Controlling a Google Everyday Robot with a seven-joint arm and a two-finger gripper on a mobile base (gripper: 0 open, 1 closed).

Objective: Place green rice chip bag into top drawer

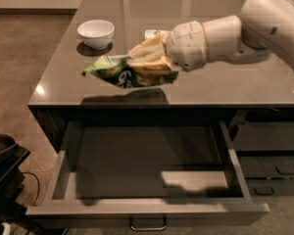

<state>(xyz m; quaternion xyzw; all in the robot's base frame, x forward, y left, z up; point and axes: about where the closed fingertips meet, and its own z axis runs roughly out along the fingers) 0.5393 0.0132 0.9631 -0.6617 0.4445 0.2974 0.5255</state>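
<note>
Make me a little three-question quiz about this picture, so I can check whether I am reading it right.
1. True or false: the top drawer is shut.
2. The gripper, raised over the counter, grips: A a spoon; B the green rice chip bag; C nothing.
3. What colour is the bowl standing on the counter?

Key: 1 false, it is pulled open. 2 B. 3 white.
</note>
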